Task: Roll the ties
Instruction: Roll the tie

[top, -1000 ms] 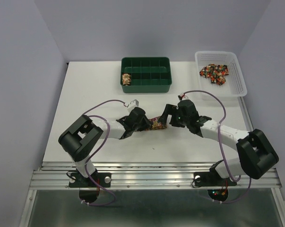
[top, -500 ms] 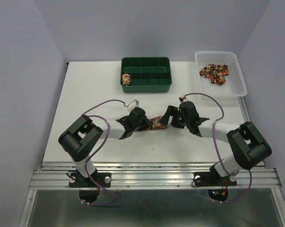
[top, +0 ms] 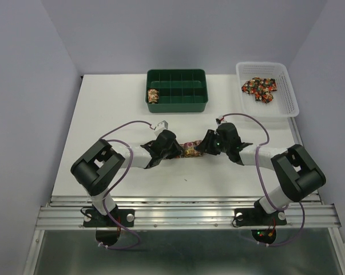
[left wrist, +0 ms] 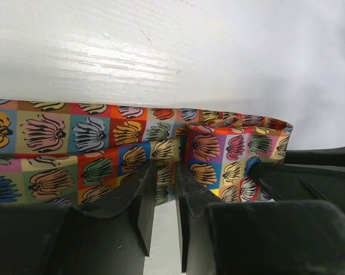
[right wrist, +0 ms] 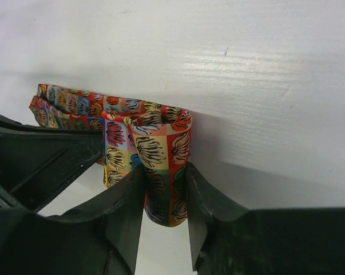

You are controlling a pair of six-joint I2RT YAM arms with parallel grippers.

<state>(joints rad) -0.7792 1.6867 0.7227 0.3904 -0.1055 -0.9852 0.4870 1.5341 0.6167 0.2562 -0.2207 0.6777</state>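
Note:
One of the ties (top: 190, 150), a patchwork strip of red, orange and gold squares, lies mid-table between my two grippers. In the left wrist view the tie (left wrist: 75, 149) runs flat across the white table and doubles over at its right end. My left gripper (left wrist: 165, 171) is part open astride its near edge beside that fold. In the right wrist view the tie's folded end (right wrist: 155, 143) stands up as a small loop, and my right gripper (right wrist: 165, 180) is closing on it. From above, the left gripper (top: 179, 150) and the right gripper (top: 202, 147) nearly touch.
A green compartment tray (top: 178, 106) stands at the back centre with one rolled tie (top: 153, 95) in its left cell. A white basket (top: 289, 94) at the back right holds several loose ties (top: 260, 89). Purple cables arc over both arms.
My right gripper has gone from wide open to closing on the tie's folded end, and has moved a little lower. The left gripper has kept still.

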